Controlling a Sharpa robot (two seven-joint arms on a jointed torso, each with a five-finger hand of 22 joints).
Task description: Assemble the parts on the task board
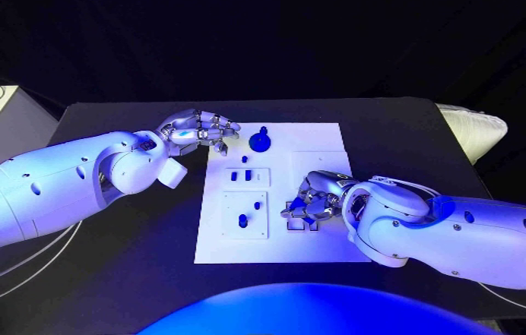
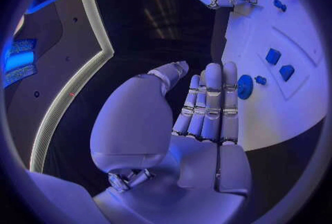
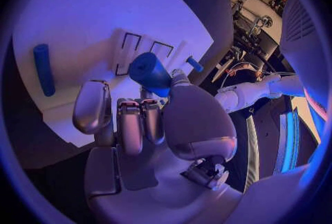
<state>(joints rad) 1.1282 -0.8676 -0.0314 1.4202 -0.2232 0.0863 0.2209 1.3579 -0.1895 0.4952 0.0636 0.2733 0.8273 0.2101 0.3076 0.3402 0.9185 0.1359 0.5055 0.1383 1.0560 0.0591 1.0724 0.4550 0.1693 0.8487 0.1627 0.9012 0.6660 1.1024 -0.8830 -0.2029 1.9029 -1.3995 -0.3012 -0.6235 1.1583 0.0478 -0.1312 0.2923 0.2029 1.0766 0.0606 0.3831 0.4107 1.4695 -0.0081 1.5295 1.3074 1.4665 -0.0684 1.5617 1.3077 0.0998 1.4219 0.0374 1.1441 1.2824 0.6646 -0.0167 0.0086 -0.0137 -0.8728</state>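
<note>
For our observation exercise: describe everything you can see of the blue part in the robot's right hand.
The blue part is a short, matte cylinder, plastic by its look, with a flat round end. The right hand pinches it between thumb and fingers, tilted, over the white board near two rectangular slots. Whether it touches the board cannot be told.

We see the white task board [image 1: 318, 251] on the black table [image 1: 131, 274]. Our left hand [image 1: 201, 131] hovers at its far left corner; our right hand [image 1: 315, 198] hovers over it.
</note>
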